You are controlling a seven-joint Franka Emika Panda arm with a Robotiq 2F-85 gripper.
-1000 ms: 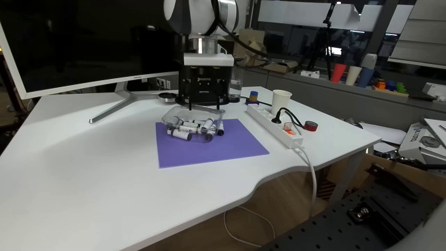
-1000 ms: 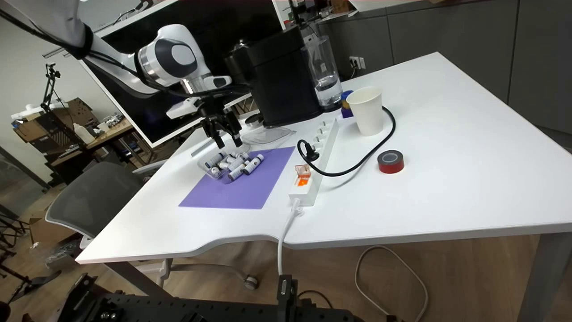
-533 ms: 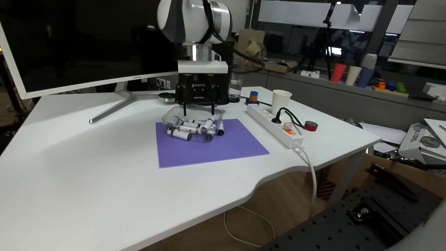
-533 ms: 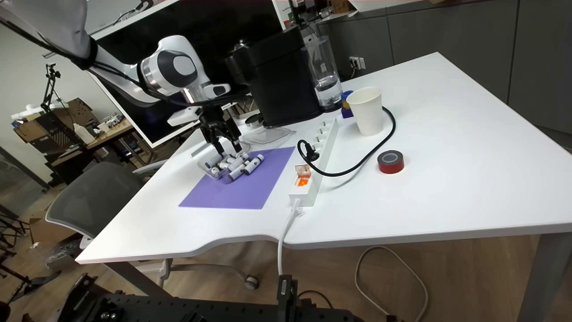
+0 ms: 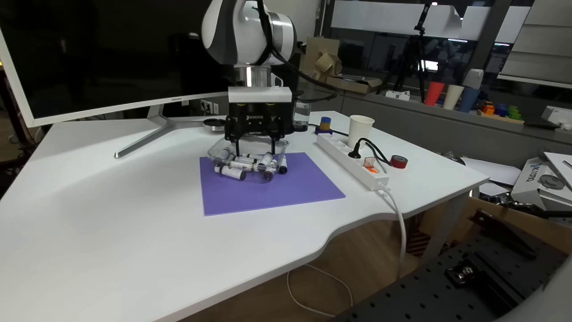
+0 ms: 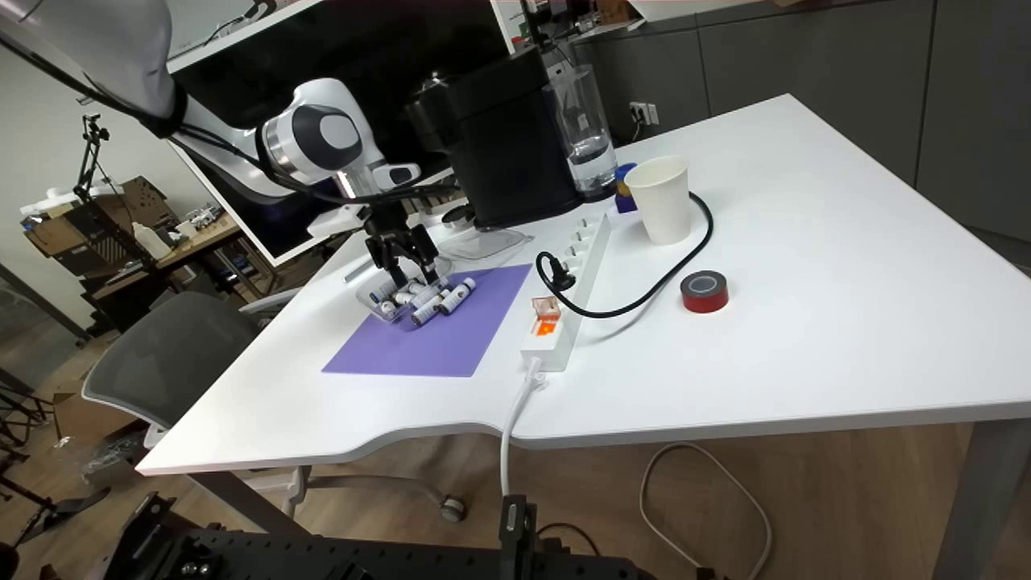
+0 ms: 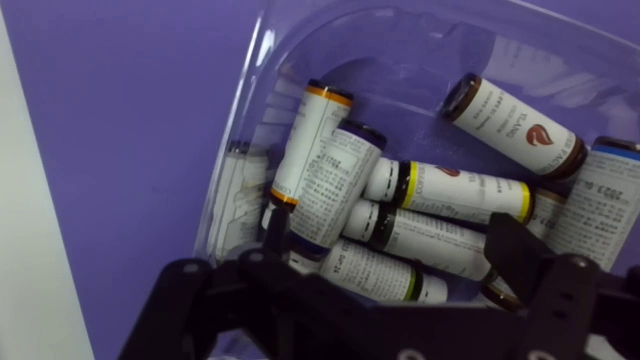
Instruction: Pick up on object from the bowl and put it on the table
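Note:
A clear plastic bowl (image 5: 285,145) holds several small dark bottles with white labels. It also shows in the other views (image 6: 365,298) (image 7: 248,70). The bowl sits on a purple mat (image 5: 272,194) on the white table (image 5: 134,232). My gripper (image 5: 255,153) points down over the bowl, its fingertips at about rim height or a little inside. In the wrist view the gripper (image 7: 391,232) is open with its fingers wide apart. A yellow-banded bottle (image 7: 465,192), a plain-labelled bottle (image 7: 435,244) and a green-banded bottle (image 7: 370,272) lie below and between the fingers. Contact cannot be made out.
A white power strip (image 5: 353,163) with a black plug and cable runs beside the mat. A paper cup (image 6: 664,201) and a red tape roll (image 6: 704,292) stand beyond it. A black machine (image 6: 507,137), a clear lid (image 6: 483,243) and a monitor (image 5: 111,58) are behind the bowl.
My gripper has come down towards the bowl, with a slight sideways shift at first. Its fingers stay apart. The bowl and bottles have not visibly moved.

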